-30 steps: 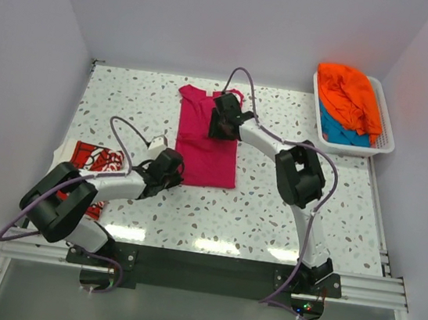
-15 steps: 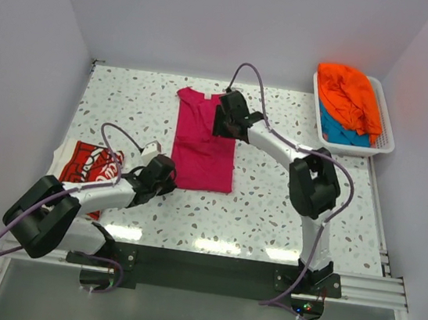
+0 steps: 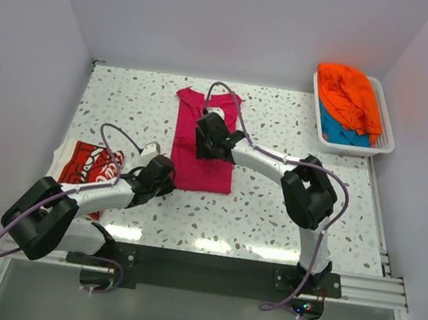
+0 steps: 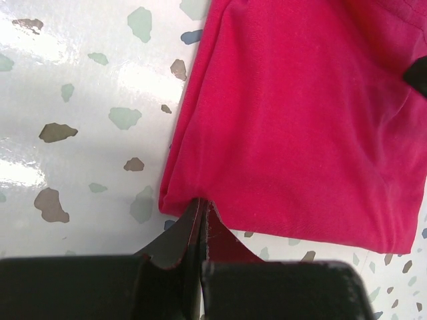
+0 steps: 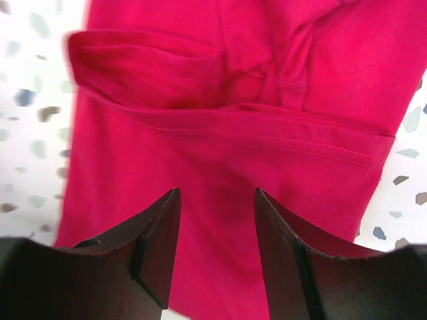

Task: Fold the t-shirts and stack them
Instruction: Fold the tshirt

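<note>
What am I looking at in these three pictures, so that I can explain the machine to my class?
The machine is a pair of robot arms, the left arm and the right arm, bolted at the near edge of a speckled table. The wide picture comes from a fixed camera above and behind them. The two close-ups come from a camera on each wrist.

A magenta-pink t-shirt lies in the middle and a red lettered t-shirt at the left. A white basket at the back right holds an orange t-shirt and a teal-blue t-shirt.

The left gripper is shut, pinching the pink shirt's near corner. The right gripper is open over the same shirt, holding nothing.
</note>
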Action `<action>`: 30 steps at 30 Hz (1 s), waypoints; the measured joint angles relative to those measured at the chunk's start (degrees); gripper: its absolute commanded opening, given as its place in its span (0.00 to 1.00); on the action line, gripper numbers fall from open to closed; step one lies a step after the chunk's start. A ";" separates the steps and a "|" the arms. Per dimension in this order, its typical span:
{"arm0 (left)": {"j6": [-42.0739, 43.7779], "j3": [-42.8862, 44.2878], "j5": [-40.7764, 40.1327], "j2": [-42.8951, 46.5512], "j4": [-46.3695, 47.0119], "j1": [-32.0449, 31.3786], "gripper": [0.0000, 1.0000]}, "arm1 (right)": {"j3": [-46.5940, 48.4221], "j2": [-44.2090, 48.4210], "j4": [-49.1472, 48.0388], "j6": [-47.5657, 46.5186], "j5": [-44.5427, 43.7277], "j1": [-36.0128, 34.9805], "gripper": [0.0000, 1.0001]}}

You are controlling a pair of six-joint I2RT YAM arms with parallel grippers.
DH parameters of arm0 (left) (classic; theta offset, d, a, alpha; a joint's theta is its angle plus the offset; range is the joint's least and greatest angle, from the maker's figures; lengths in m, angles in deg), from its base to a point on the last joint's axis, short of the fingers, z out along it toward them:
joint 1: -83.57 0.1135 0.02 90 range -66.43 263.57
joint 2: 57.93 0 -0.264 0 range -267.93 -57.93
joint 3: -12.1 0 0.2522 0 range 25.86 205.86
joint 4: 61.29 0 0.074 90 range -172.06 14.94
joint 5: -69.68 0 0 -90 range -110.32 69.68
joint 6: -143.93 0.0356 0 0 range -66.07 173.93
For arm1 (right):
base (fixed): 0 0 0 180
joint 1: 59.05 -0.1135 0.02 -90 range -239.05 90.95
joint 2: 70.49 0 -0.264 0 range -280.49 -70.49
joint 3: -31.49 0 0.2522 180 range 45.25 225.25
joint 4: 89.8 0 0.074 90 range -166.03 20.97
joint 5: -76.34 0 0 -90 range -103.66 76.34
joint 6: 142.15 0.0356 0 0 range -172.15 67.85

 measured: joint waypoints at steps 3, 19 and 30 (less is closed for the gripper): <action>0.00 0.00 0.00 0.17 -0.33 0.00 0.00 | 1.38 -3.50 1.51 -0.61 -0.26 0.46 0.51; 0.00 -0.46 0.07 0.68 -0.48 0.00 0.00 | 15.10 -14.23 8.50 -2.49 -6.49 2.47 0.68; 2.03 0.04 1.07 3.85 -3.48 0.00 0.21 | 15.87 -14.45 9.44 -2.97 -6.51 2.91 0.85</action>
